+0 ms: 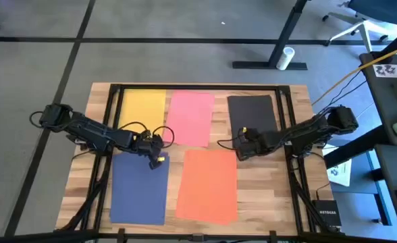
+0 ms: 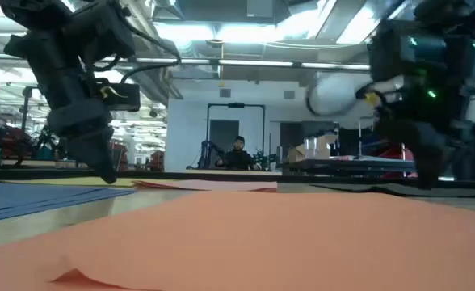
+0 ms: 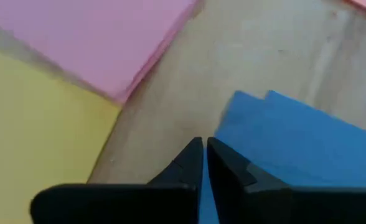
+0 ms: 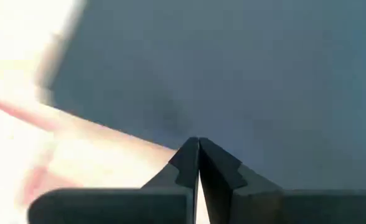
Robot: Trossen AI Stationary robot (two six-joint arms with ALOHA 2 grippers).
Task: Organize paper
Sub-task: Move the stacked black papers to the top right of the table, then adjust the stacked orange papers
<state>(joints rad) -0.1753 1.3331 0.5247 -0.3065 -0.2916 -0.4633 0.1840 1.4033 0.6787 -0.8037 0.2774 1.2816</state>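
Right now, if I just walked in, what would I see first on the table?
Five coloured sheets spread on the wooden table: yellow sheet, pink sheet and black sheet along the far side, navy blue sheet and orange sheet nearer. The left gripper, shut, points down at the navy sheet's far corner. The right gripper, also shut, sits at the black sheet's near edge.

Closed left tool [image 3: 204,148] beside blue sheet [image 3: 295,149]
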